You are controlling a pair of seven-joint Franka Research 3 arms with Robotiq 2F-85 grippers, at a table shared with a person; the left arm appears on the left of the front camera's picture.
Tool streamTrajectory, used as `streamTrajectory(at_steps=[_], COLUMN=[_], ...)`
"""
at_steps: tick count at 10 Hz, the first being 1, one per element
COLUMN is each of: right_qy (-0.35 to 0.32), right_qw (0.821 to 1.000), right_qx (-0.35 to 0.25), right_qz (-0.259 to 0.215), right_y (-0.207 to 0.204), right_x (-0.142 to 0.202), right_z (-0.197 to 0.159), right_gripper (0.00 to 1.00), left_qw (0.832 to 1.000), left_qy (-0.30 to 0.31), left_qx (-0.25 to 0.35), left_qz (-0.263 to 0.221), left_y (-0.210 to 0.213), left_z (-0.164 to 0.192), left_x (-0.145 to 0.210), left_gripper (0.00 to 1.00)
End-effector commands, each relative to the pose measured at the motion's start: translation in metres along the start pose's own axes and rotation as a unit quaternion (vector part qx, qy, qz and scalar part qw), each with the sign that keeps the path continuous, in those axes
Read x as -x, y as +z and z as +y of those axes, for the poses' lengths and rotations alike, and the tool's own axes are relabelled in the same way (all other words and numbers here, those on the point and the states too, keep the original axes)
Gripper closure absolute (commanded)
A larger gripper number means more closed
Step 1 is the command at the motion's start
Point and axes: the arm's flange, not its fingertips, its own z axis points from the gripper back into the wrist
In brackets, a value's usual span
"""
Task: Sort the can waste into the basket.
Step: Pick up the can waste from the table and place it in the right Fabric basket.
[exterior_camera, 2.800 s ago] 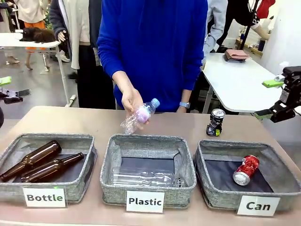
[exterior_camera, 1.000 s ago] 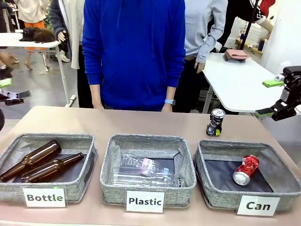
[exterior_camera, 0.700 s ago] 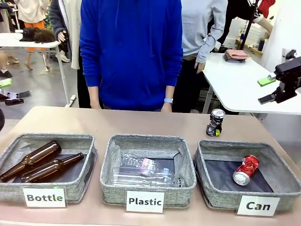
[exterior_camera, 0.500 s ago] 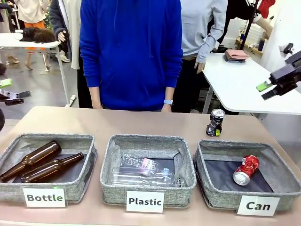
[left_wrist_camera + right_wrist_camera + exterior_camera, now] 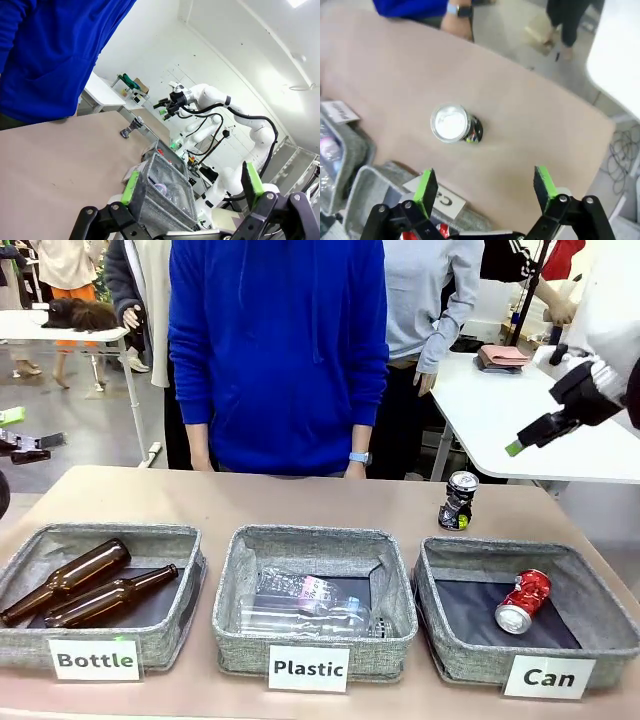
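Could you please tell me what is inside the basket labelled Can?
One dented red can lies on its side there. The near wall of the basket hides the front strip of its floor.

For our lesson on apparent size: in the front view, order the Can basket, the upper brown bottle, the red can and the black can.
1. Can basket.
2. Upper brown bottle.
3. Red can and black can: look alike; the black one stands farther from the camera, so unranked.
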Motion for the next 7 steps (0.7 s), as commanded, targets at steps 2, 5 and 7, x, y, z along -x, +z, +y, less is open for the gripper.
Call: streamTrajectory(at_steps=[2,5,7], right_qy=[0.02,0.078,0.182], right_qw=[1.0,0.995,0.973], right_qx=[0.002,-0.054,-0.144], right_qz=[-0.013,0.011,-0.01], right_y=[0.01,-0.005,-0.015], right_x=[-0.013,-0.003,0.009], right_z=[0.001,-0.005,-0.021], right_gripper=[0.0,0.0,0.0], left_qw=[1.0,1.0,1.0], left_qy=[0.004,0.004,0.004], left_qx=[-0.004,-0.004,-0.004], left_qz=[0.002,0.002,0.002], left_y=[0.0,0.0,0.0], left_z=[-0.005,-0.005,-0.005], left_x=[-0.003,-0.003,-0.003], left_gripper=[0.0,0.0,0.0])
